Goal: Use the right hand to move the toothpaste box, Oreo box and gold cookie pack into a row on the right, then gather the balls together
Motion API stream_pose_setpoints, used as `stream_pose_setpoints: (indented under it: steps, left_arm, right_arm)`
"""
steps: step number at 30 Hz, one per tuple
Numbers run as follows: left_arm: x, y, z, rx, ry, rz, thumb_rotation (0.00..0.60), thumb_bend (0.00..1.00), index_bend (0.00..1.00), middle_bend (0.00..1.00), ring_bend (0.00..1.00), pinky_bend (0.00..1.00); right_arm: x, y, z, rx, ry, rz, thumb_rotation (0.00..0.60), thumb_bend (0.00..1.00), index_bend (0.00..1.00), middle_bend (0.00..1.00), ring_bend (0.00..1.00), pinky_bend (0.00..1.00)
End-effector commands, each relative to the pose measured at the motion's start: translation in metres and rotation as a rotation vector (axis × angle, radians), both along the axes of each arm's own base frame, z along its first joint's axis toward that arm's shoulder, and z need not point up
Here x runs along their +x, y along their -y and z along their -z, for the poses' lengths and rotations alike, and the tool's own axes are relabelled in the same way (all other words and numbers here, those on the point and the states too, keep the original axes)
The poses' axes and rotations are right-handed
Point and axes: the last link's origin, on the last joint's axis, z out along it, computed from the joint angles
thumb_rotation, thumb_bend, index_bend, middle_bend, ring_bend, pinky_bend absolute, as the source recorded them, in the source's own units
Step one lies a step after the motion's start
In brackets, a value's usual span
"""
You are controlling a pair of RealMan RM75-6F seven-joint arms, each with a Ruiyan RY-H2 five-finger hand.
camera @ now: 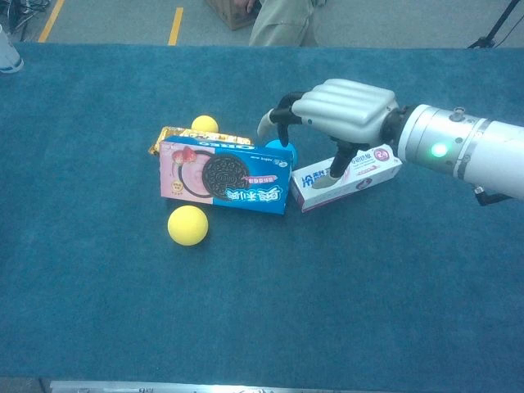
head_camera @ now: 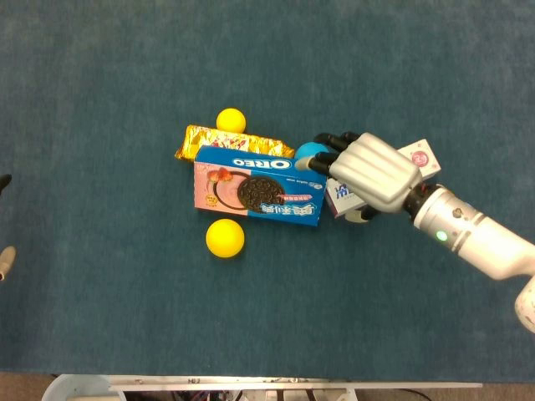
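Head view: the right robot hand (head_camera: 374, 173) hangs over the toothpaste box (head_camera: 418, 157), fingers spread, holding nothing. The Oreo box (head_camera: 257, 193) leans back beside it, blue ball (head_camera: 309, 153) wedged between, gold cookie pack (head_camera: 226, 142) behind.

Chest view: yellow balls (camera: 187, 225) flank the Oreo box on the blue worktop (camera: 98, 311).

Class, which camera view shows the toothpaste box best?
The chest view: the toothpaste box shows almost whole along its long side, under the right hand. In the head view that hand covers most of it, leaving only its ends visible.
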Motion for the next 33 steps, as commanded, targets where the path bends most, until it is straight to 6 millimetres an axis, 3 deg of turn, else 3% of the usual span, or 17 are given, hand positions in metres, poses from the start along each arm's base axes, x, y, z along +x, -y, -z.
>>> stream_pose_setpoints:
  steps: [1, 16, 33]
  left_arm:
    - [0.000, 0.000, 0.000, -0.004, -0.001, 0.000, 0.600, 0.31, 0.07, 0.15, 0.03, 0.07]
    - [-0.003, 0.004, 0.000, -0.008, 0.005, -0.010, 0.600, 0.31, 0.07, 0.16, 0.03, 0.07]
    - [-0.007, 0.008, -0.002, -0.007, 0.000, -0.035, 0.600, 0.31, 0.07, 0.16, 0.03, 0.07]
  right_arm:
    - [0.010, 0.006, -0.001, 0.005, 0.035, 0.083, 0.600, 0.00, 0.22, 0.39, 0.14, 0.33]
    - [0.037, 0.035, 0.015, 0.131, 0.032, 0.247, 0.600, 0.00, 0.19, 0.33, 0.14, 0.33]
    - [0.034, 0.060, 0.046, 0.205, -0.027, 0.331, 0.600, 0.00, 0.19, 0.33, 0.14, 0.35]
